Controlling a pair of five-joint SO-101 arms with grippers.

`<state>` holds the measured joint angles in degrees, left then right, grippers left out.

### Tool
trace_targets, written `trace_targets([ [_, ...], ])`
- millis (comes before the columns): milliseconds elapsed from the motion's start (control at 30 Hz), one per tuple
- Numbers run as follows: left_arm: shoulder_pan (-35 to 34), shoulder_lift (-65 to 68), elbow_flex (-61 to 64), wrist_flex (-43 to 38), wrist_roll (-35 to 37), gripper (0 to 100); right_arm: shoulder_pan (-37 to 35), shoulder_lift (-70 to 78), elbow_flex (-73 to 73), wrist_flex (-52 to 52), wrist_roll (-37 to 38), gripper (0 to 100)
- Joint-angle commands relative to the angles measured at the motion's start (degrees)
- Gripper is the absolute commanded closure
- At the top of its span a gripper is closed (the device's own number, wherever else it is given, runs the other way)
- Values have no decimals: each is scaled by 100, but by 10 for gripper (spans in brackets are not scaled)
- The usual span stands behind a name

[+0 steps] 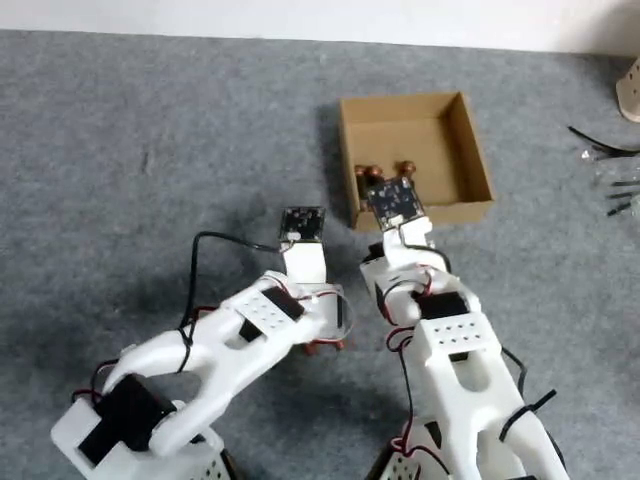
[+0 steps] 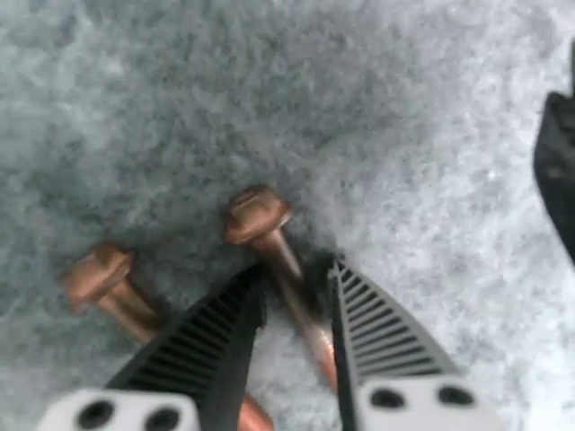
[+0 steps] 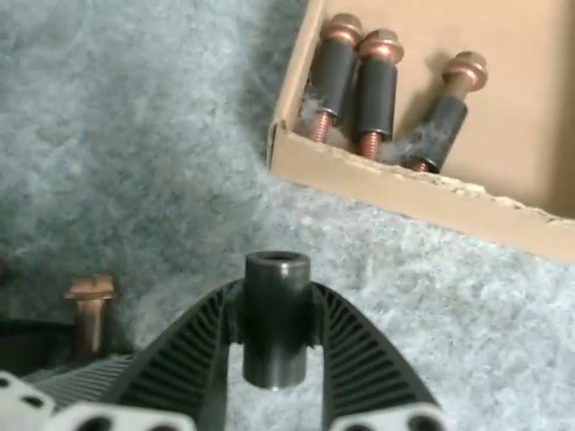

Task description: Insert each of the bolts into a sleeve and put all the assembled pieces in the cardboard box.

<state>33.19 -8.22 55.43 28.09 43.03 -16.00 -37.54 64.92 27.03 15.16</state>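
Note:
My left gripper (image 2: 296, 274) points down at the grey carpet, open, with its fingers on either side of the shaft of a copper bolt (image 2: 256, 215) lying there. A second bolt (image 2: 99, 274) lies beside it. My right gripper (image 3: 276, 301) is shut on a black sleeve (image 3: 277, 314), held upright just short of the cardboard box's front wall (image 3: 395, 189). Three assembled pieces (image 3: 375, 85) lie in the box against that wall. In the high view the left arm (image 1: 250, 330) covers the bolts, and the right arm (image 1: 450, 340) ends at the box (image 1: 470, 130).
The bolt (image 3: 90, 310) between my left gripper's fingers shows on the carpet near the right gripper. Black ties (image 1: 610, 170) and a pale object (image 1: 630, 90) lie at the far right edge. Open carpet spreads left of the box.

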Motion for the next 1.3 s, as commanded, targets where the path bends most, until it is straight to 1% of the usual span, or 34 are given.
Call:
trace_targets([
  [0,-119,22,-119,-9,35,885,48,-110,-22,-171,-62,994],
  [200,-145,22,-119,-9,35,888,48,-110,-13,-171,-62,994],
  [233,-198,22,-119,-9,35,905,48,-110,-13,-171,-62,994],
  [300,-391,22,-136,-18,18,993,48,-110,-4,-171,-62,994],
  [333,-514,22,-145,-26,18,996,48,-110,31,-180,-62,994],
  [367,-637,22,-145,-26,9,979,48,-110,48,-180,-62,994],
  [400,-743,22,-145,-26,0,994,48,-110,66,-180,-62,994],
  [500,-875,13,-145,-26,-26,995,40,-119,84,-189,-44,994],
  [600,-866,13,-127,-70,-299,996,40,-163,180,-470,-35,994],
  [733,-884,-13,31,-536,-378,996,-31,-391,708,-1174,-26,994],
  [767,-892,-84,92,-651,-527,996,-92,-523,866,-1332,-26,994],
  [867,-910,-585,453,-1029,-835,996,-330,-1068,1305,-1516,-9,994],
  [933,-1033,-1156,804,-1292,-985,996,-400,-1508,1543,-1525,-9,994],
  [1067,-1464,-2448,1675,-1996,-1345,996,-444,-2536,2088,-1516,-9,994],
  [1133,-1604,-3081,2062,-2259,-1442,996,-673,-3160,2422,-1499,-9,994],
  [1267,-1675,-4286,2624,-2338,-1459,996,-1270,-4382,3116,-1314,536,994],
])
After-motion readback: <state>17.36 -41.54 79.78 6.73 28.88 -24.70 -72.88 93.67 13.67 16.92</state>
